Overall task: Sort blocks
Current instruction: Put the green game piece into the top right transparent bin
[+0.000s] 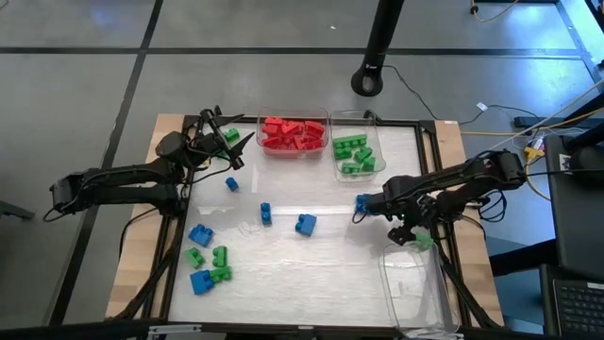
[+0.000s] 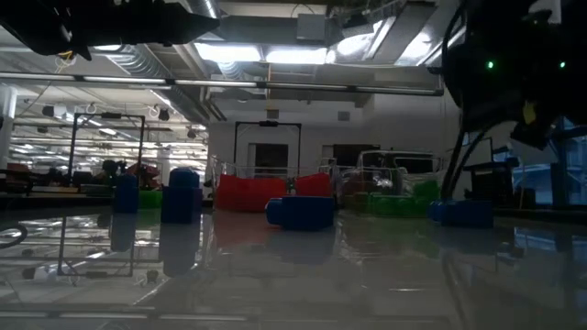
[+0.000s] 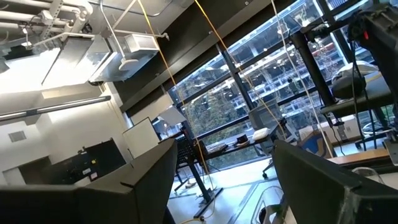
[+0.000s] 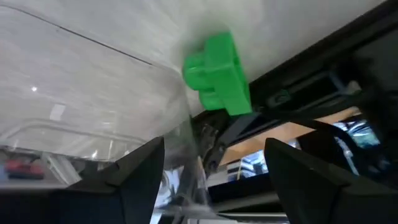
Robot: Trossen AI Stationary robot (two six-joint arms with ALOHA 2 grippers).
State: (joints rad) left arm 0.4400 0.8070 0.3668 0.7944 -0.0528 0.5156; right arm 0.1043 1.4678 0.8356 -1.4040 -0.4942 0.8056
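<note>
Two arms are over your counter (image 1: 311, 264) in the high view. Your left tool (image 1: 229, 144) sits at the upper left of the frame, near the red bin, raised high above the counter, with a green block (image 1: 231, 136) lying well below it; it is not holding that block, and its wrist view looks out at windows with the fingers (image 3: 152, 180) apart. Your right tool (image 1: 418, 238) is at the right of centre, just above the empty clear bin (image 1: 415, 293) at the lower right; its fingers (image 4: 140, 171) stand spread, nothing between them, and a green block (image 4: 217, 73) lies on the counter just beyond them, beside the bin's wall and the dark frame edge. A blue block (image 1: 362, 201) lies beside that arm's wrist. Red blocks (image 1: 293, 134) fill the bin at top centre, and green ones (image 1: 354, 156) sit in the bin to its right. Loose blue blocks (image 1: 305, 224) lie mid-frame, with one more (image 1: 231, 184) nearer the left tool. A mixed blue and green cluster (image 1: 206, 264) lies at the lower left.
</note>
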